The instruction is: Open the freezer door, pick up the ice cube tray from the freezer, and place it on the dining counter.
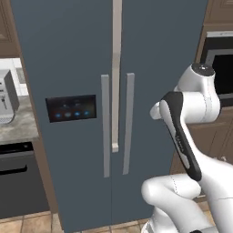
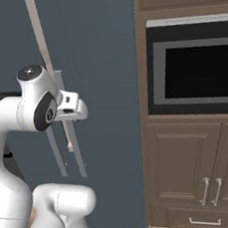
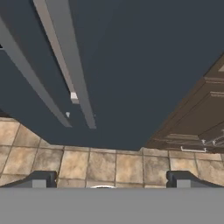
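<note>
Kitchen fridge front, freezer door (image 1: pixel 68 113) shut: opening step barely begun.
Gripper (image 3: pixel 109 181) hangs released (nothing held); next, reach its handle (image 1: pixel 105 125).

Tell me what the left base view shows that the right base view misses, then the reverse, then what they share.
Left base view alone: the freezer door with its black blue-lit control panel, a coffee machine on a stone wall counter, and a dark appliance front below that counter.

Right base view alone: brown cabinet doors with metal pulls under the wall oven.

Both: the plain slate-blue door, shut, the pair of long grey handles, the white arm raised before them, and the built-in wall oven.
</note>
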Robot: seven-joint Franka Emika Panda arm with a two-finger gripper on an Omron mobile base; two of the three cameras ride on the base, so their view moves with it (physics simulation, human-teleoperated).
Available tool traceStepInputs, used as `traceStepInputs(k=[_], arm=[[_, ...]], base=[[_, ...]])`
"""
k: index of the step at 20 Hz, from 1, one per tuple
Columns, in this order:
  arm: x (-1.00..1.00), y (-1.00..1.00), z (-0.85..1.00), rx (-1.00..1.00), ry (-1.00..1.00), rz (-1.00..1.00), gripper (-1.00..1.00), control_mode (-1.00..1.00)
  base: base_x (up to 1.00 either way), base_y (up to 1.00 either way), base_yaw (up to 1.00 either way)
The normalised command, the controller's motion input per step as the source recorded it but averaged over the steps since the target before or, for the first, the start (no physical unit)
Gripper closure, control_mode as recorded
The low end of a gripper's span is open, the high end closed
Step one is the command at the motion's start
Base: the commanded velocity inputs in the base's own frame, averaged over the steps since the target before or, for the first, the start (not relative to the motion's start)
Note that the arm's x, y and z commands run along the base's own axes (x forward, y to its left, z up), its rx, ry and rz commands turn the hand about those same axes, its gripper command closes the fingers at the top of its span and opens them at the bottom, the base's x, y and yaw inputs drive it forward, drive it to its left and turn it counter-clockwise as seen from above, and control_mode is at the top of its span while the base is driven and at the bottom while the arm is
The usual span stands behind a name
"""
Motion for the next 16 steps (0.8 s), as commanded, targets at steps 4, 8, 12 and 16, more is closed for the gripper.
traceStepInputs(k=[4,8,12,16], arm=[[0.0,0.0,0.0,0.0,0.0,0.0,-1.0,1.0],[0.0,0.0,0.0,0.0,0.0,0.0,-1.0,1.0],[0.0,0.0,0.0,0.0,0.0,0.0,-1.0,1.0],[0.0,0.0,0.0,0.0,0.0,0.0,-1.0,1.0]], base=[[0.29,-0.02,0.0],[0.54,-0.01,0.0],[0.54,-0.13,0.0],[0.34,-0.14,0.0]])
